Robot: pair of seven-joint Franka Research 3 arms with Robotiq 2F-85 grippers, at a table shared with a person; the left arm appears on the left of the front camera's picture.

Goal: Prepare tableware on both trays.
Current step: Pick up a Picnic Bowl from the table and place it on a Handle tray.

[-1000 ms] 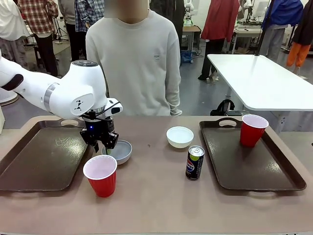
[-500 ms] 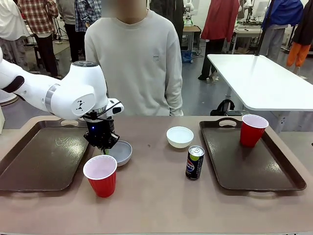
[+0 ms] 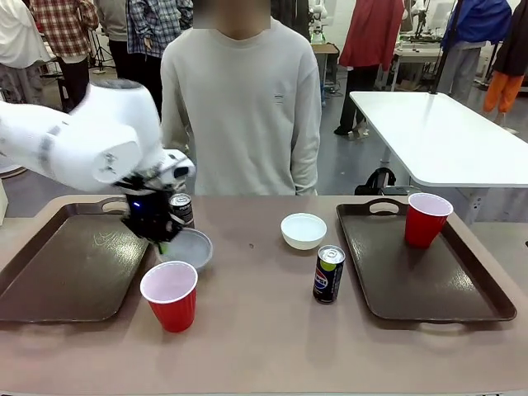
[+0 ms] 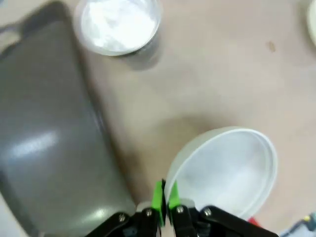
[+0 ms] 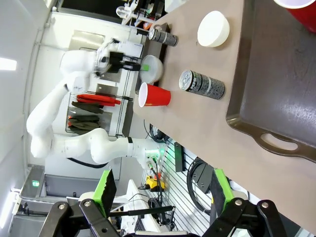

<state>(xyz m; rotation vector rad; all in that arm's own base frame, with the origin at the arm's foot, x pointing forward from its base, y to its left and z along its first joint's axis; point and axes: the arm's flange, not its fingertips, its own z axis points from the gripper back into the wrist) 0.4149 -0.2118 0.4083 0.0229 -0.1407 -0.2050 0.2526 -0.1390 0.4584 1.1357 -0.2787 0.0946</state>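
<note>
My left gripper (image 3: 162, 239) is shut on the rim of a small white bowl (image 3: 186, 248) and holds it tilted just above the table, beside the left tray (image 3: 58, 272). The left wrist view shows the green fingertips (image 4: 158, 196) pinching the bowl (image 4: 229, 168) at its edge. A black can (image 3: 181, 209) stands just behind the held bowl, and a red cup (image 3: 170, 294) in front of it. A second white bowl (image 3: 304, 230) and a black can (image 3: 328, 274) sit mid-table. The right tray (image 3: 462, 297) carries another red cup (image 3: 427, 219). My right gripper (image 5: 163, 190) is open, off the table's end.
A person in a pale sweater (image 3: 239, 107) stands at the far side of the table, hands out of sight. A white table (image 3: 445, 132) stands behind on the right. Bare tabletop lies along the front edge between the trays.
The left gripper shut on the bowl's rim, lifted it and carried it a little left toward the left tray, uncovering the black can behind. The person shifted slightly right.
</note>
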